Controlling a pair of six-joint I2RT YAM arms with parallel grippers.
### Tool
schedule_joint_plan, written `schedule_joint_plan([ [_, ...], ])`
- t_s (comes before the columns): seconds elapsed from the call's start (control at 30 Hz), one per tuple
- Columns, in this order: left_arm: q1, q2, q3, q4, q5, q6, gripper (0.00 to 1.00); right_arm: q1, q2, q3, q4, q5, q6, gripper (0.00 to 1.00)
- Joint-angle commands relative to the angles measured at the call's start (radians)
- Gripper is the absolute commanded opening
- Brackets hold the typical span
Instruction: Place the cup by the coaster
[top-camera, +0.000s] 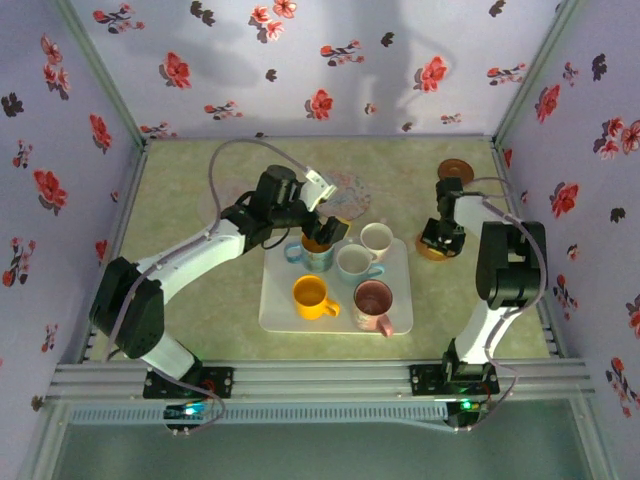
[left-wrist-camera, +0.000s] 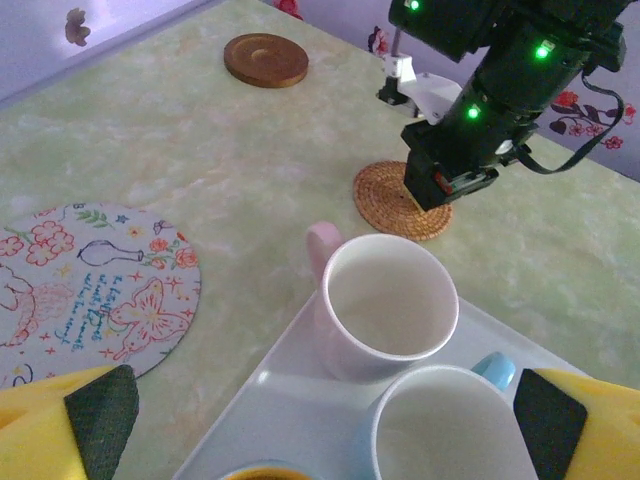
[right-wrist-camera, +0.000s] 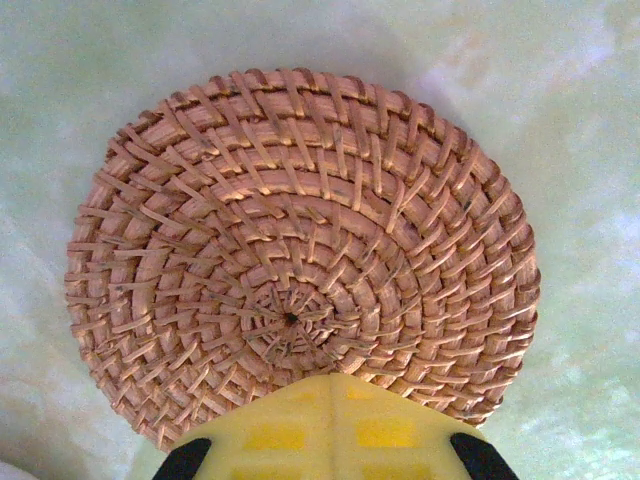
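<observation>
Five cups packed close on the white tray (top-camera: 275, 310) in the overhead view, none lifted, all well apart from the wooden coaster (top-camera: 455, 170) at the back right of the counter (top-camera: 200, 180). Over the back-left cup (top-camera: 305, 258), left claw (top-camera: 322, 238) spread wide, holding nothing. Low at the woven coaster (top-camera: 430, 256), right claw (top-camera: 440, 243), closed. Chance of the two arms clashing when a cup is carried that way; no telling which coaster is meant.

From the left wrist, left claw (left-wrist-camera: 322, 415) at full spread and empty, yellow fingers (left-wrist-camera: 60, 430) at either bottom corner, with the pink-handled cup (left-wrist-camera: 385, 300) and the blue-handled cup (left-wrist-camera: 450, 430) both between them. Danger of closing on two rims at once, snagging a handle, or tipping a neighbour and shoving the tray.

From the right wrist, right claw (right-wrist-camera: 332, 400) pinched shut, its tips at the edge of the woven coaster (right-wrist-camera: 300, 250); touching or just above, impossible to tell. If touching, danger of dragging that coaster aside on pulling away.
</observation>
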Motion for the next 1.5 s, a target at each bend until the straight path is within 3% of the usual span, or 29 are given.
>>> schedule_joint_plan([
  [0.0,-0.007,-0.01,0.041,-0.033,-0.028,-0.012,0.99,-0.004,0.08,0.007,0.064,-0.052,0.008,0.0],
  [0.67,-0.003,0.047,0.05,0.018,-0.066,-0.005,0.99,0.023,0.316,0.345,-0.035,-0.145,-0.029,0.0],
  [1.47,0.103,0.117,0.057,0.054,-0.01,0.035,1.0,0.103,0.518,0.692,-0.196,-0.132,-0.038,0.0],
])
